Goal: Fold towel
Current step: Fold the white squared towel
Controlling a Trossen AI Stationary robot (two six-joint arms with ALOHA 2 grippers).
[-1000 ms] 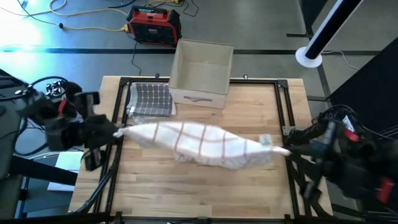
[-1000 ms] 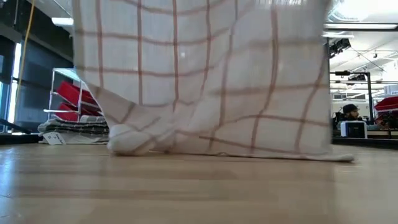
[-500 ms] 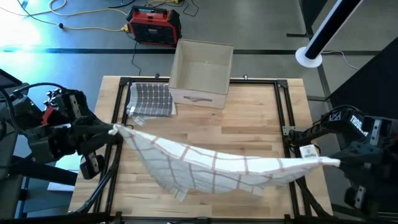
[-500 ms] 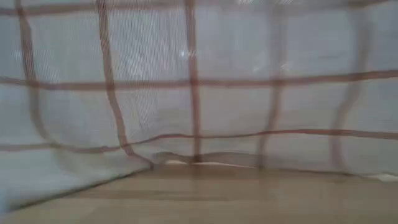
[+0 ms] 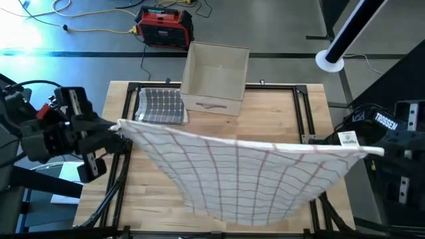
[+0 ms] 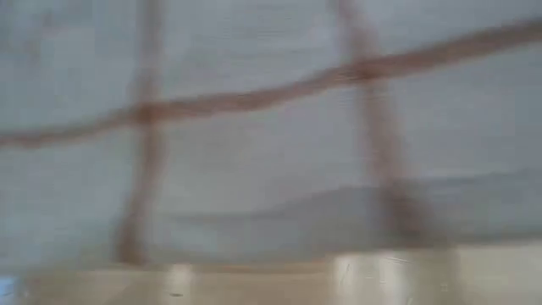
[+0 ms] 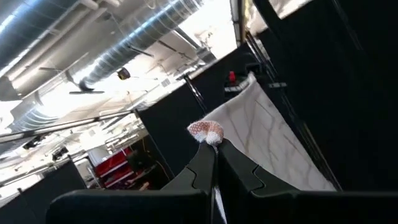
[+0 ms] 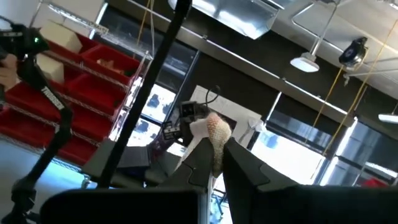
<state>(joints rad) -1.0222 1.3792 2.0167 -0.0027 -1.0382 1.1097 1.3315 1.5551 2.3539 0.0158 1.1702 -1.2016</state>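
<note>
Pale wooden planks make up the surface [image 5: 226,126], seen from above inside a black metal frame [image 5: 302,113], with grey floor and yellow cables beyond its far edge. Stretched across it is the white towel with thin red-brown checks [image 5: 239,176]; its taut upper edge, the long axis, runs left to right, sloping slightly nearer toward the right, and the rest of the cloth sags toward the near edge of the surface. The left gripper [image 5: 118,126] pinches the left corner beside the left rail, and the right gripper [image 5: 378,152] pinches the right corner out past the right rail, a small white label [image 5: 346,139] showing near that corner. At the far edge stand an open cardboard box [image 5: 215,76] and, left of it, a folded dark checked cloth [image 5: 161,106].

At table height, the towel fills almost the whole view, with a strip of surface under its hem.

From the left wrist, the jaws are closed on a bunched towel corner, cloth trailing away beyond it.

From the right wrist, the jaws are likewise closed on a gathered corner, red shelving [image 8: 74,74] behind.
</note>
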